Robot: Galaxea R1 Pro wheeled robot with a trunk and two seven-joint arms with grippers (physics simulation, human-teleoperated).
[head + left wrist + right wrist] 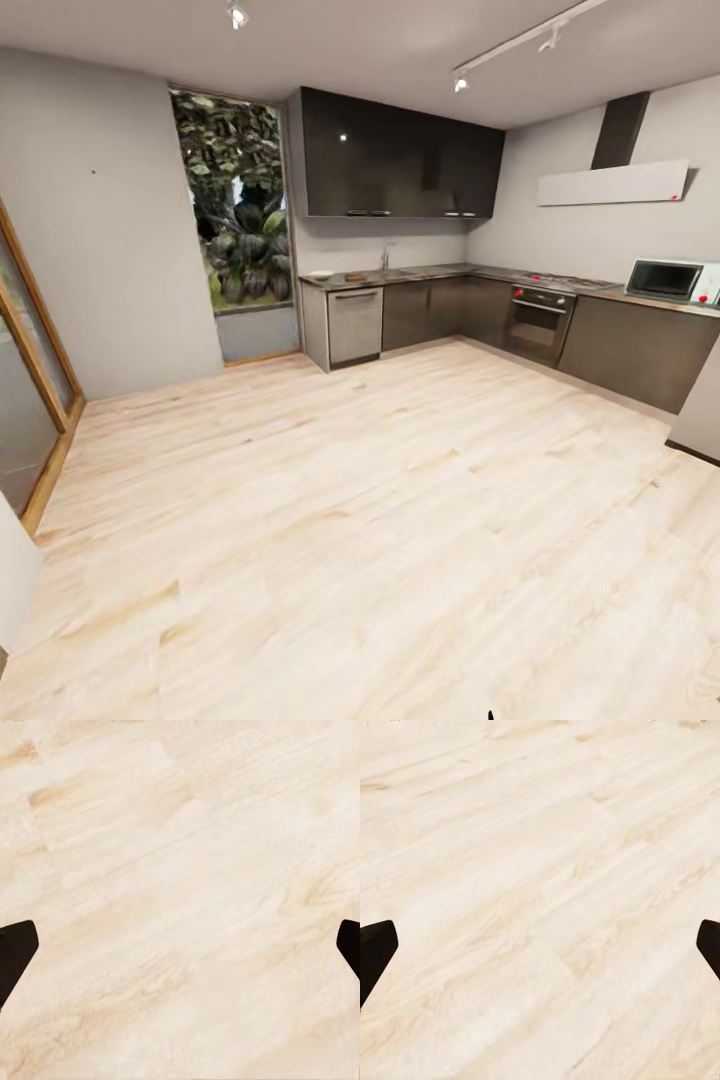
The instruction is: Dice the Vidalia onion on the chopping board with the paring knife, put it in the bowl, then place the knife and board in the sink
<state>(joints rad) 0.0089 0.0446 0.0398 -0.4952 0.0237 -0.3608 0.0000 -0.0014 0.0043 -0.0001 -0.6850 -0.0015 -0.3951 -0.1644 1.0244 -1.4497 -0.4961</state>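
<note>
Both grippers [180,952] [540,952] wide open, empty

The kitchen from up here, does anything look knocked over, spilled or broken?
Nothing stands out. The pale wood floor shows no spill, the countertop looks orderly with a few small items too far off to identify, and the microwave sits upright. Both grippers, left and right, are open over floor.

A wide stretch of pale wooden plank floor [380,520] lies open up to the grey L-shaped countertop [440,271] over dark cabinets. Black wall cupboards [400,155] hang low above it. Both wrist views look on bare planks between spread fingers.
</note>
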